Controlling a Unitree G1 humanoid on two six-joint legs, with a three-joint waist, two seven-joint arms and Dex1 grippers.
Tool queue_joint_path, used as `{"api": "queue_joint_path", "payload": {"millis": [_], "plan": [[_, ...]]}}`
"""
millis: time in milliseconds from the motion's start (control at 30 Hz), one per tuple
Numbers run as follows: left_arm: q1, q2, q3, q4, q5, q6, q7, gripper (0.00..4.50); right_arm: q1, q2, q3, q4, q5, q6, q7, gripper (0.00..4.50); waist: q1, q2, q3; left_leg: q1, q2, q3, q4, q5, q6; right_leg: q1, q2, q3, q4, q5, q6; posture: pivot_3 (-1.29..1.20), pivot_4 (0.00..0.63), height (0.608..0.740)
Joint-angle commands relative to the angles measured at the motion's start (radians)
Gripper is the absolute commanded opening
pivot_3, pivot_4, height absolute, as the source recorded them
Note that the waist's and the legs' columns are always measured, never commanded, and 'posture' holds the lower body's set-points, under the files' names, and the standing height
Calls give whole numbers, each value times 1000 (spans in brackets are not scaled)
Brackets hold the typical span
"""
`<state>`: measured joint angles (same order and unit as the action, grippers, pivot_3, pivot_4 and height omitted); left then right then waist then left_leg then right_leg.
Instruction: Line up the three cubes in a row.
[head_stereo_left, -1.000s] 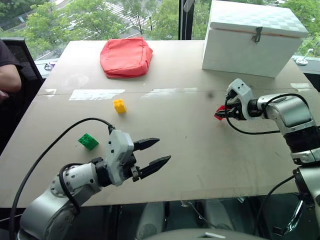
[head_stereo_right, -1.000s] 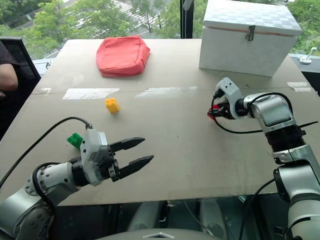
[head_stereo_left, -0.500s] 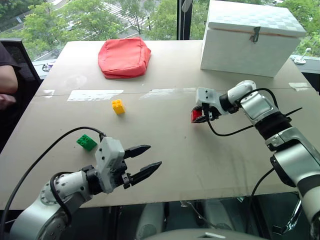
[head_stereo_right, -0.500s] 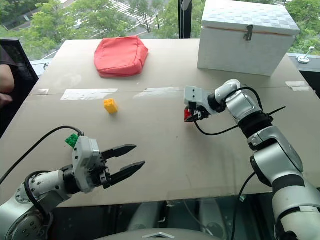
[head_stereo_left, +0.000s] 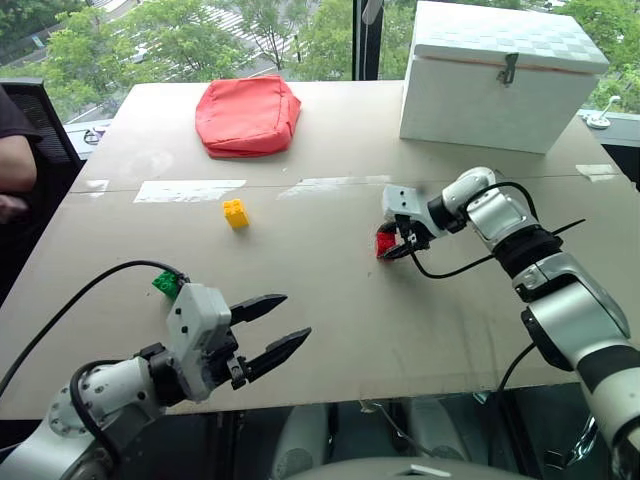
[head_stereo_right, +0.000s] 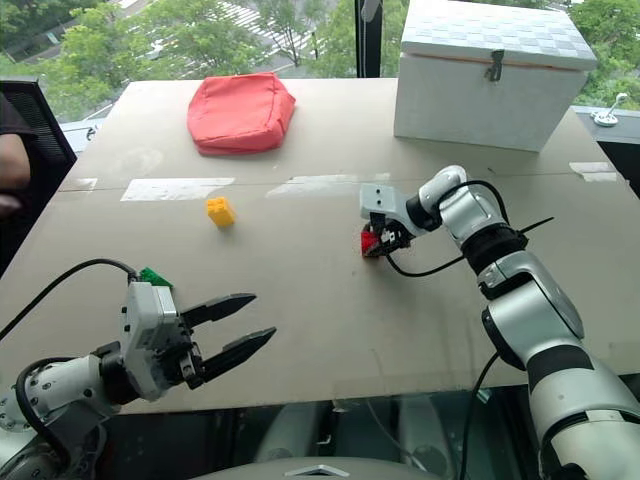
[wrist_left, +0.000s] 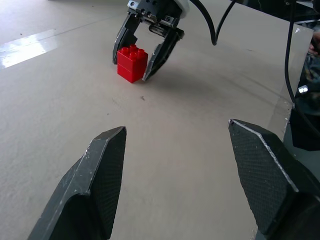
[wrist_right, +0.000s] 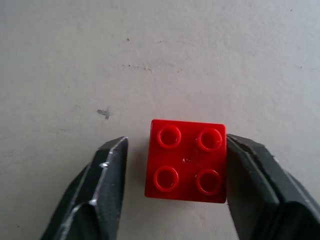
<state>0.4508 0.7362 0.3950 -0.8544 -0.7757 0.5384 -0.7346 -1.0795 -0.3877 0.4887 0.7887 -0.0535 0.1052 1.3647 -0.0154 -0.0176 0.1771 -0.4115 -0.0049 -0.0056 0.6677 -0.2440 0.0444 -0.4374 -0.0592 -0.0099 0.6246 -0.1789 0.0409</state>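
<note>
We see a matt beige table, smooth with faint scuffs and a few glossy strips of clear tape. The red cube, yellow cube and green cube look like shiny moulded plastic. The red cushion is soft cloth. The white box looks like matt foam with a metal latch.
</note>
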Motion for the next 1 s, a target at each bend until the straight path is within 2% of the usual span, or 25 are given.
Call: {"api": "queue_joint_path", "payload": {"millis": [33,133,233,333,400,533,700,833,1000], "plan": [[10,10,51,-20,-31,8,7,3312,-21,-11,-53,-43,11,3,10,4101,0,0,0,0,0,0,0,0,0,0,0,0,0,0,0,0,150,740],[41,-5,121,30,-22,10,16,3312,6,-39,-108,-164,57,56,17,4101,0,0,0,0,0,0,0,0,0,0,0,0,0,0,0,0,150,740],[64,-4,220,118,23,-3,16,3312,89,-87,-194,-404,154,102,31,4101,3,0,0,-1,0,-1,-1,0,0,-1,0,0,0,0,0,0,150,740],[23,63,317,267,72,-1,-1,3312,264,-194,-306,-780,365,286,85,4101,14,0,0,-2,0,-3,-1,0,0,-1,0,-3,0,0,0,0,150,740],[-16,120,335,349,97,18,-17,3312,360,-253,-360,-960,464,404,64,4101,29,0,0,-3,0,-5,-1,0,0,-1,-1,-5,-1,-1,1,0,150,740],[-104,264,262,503,166,38,-96,3312,536,-321,-443,-1199,526,444,-35,4101,26,0,0,-1,0,0,0,0,0,-1,-2,-3,-1,-3,5,0,150,740],[-245,390,118,681,239,73,-159,3312,649,-328,-505,-1327,566,392,-115,4101,18,0,0,-1,1,2,0,0,0,-2,-3,-3,0,-3,5,0,150,740],[-387,447,-3,802,301,68,-199,3312,692,-317,-513,-1393,584,408,-199,4101,18,-1,0,-2,1,2,-2,0,0,-4,-4,-3,0,-1,1,0,150,740],[-511,464,-131,892,375,69,-233,3312,742,-319,-496,-1441,574,412,-284,4101,21,-2,0,-3,1,3,-2,0,0,-5,-4,-3,0,0,1,0,150,740]]}}
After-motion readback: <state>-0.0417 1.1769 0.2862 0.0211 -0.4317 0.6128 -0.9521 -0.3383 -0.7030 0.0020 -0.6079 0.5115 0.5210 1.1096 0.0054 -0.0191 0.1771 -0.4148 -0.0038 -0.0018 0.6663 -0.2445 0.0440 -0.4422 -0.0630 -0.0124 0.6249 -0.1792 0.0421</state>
